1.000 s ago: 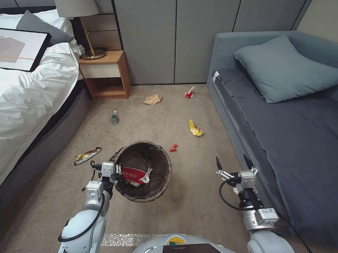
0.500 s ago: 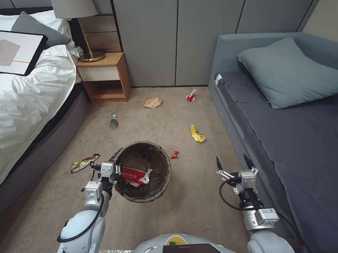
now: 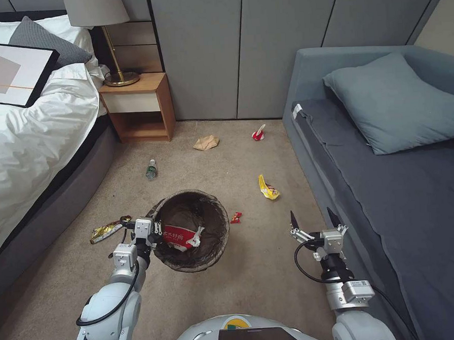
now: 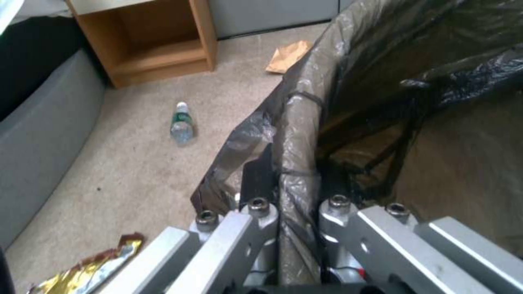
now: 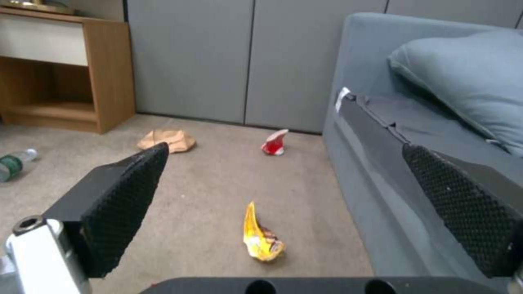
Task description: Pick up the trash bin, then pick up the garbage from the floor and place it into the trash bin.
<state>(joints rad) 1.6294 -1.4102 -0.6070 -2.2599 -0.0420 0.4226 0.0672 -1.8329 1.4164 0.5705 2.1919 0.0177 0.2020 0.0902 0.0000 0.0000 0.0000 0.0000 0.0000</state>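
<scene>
The trash bin [image 3: 190, 192], lined with a dark bag, hangs just off the carpet with my left gripper [image 3: 150, 229] shut on its near-left rim; a red-and-white cup [image 3: 182, 238] lies inside. In the left wrist view the fingers [image 4: 260, 185] pinch the liner-covered rim [image 4: 300, 122]. My right gripper [image 3: 313, 219] hovers open and empty beside the sofa. Garbage on the floor: a gold wrapper [image 3: 106, 230], a bottle [image 3: 151, 170], a tan paper bag [image 3: 206, 142], a red-white cup [image 3: 258, 133], a yellow wrapper [image 3: 267, 187] and a small red wrapper [image 3: 235, 217]. The right gripper [image 5: 284, 149] faces the yellow wrapper [image 5: 260, 237].
A bed [image 3: 28, 150] runs along the left and a grey sofa [image 3: 390, 192] along the right, leaving a carpet lane between them. A wooden nightstand [image 3: 137, 106] with a lamp stands at the back left, against grey wall panels.
The whole view has shifted: the floor litter sits lower in the picture and the nightstand nearer, so the camera has moved forward. Both arms and the held bin keep their pose.
</scene>
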